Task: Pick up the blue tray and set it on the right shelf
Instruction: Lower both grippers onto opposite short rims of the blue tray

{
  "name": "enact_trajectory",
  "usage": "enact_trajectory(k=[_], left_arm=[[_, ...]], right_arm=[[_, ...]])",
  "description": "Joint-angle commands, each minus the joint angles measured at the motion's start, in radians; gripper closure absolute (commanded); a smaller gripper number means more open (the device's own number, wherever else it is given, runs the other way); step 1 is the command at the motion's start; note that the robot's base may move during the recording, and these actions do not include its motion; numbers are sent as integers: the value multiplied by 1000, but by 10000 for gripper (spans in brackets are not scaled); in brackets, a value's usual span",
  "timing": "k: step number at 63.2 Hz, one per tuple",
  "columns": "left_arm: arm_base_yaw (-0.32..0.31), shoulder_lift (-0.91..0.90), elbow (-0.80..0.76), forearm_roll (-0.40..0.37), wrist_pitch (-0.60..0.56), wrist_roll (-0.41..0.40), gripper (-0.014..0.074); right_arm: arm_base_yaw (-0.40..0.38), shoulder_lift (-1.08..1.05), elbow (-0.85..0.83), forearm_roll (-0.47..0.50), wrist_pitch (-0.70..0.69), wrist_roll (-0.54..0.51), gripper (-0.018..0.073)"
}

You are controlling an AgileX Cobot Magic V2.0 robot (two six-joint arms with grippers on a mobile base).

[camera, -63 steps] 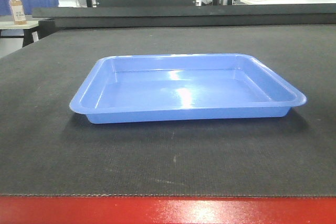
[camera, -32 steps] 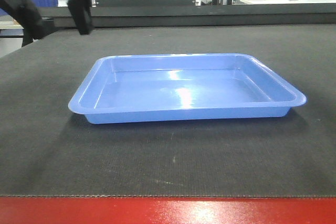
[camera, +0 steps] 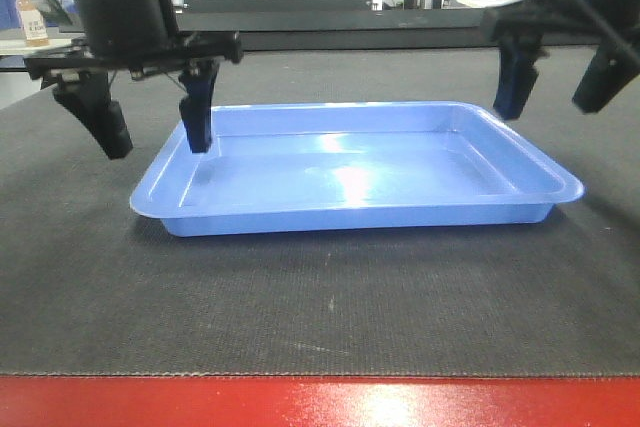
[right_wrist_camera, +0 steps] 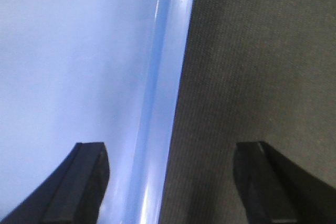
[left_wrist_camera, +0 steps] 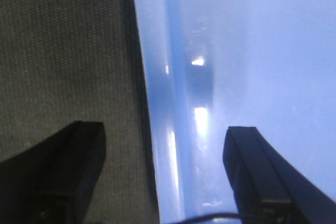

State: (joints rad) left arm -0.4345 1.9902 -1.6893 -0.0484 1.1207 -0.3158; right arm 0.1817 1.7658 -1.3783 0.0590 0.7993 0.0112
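The light-blue tray [camera: 350, 172] lies flat on the dark mat. My left gripper [camera: 155, 137] is open and straddles the tray's left rim, one finger outside over the mat, the other inside the tray. In the left wrist view the rim [left_wrist_camera: 157, 103] runs between the two fingers. My right gripper [camera: 555, 97] is open above the tray's right rim, one finger over the tray, the other over the mat. The right wrist view shows that rim [right_wrist_camera: 165, 87] between the fingers. The right shelf is out of view.
The dark mat [camera: 330, 297] covers a table with a red front edge [camera: 320, 402]. A bottle [camera: 30, 19] stands on a side table at far left. Black frames and blue bins stand in the background.
Both arms have come down from the top of the front view. The left gripper now straddles the tray's left rim; the right gripper hangs over the right rim. The tray has not moved.
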Motion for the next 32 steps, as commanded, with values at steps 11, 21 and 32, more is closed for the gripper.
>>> enact_trajectory(k=[11,21,32], left_arm=[[-8,-16,-37,2,-32,-24,215],[-8,-13,-37,2,-51,-32,215],[-8,-13,-37,2,-52,-32,216]], right_arm=[[-2,38,-36,-2,-69,-11,-34],[-1,74,-39,2,-75,-11,-33],[-1,79,-38,4,-86,-11,4]])
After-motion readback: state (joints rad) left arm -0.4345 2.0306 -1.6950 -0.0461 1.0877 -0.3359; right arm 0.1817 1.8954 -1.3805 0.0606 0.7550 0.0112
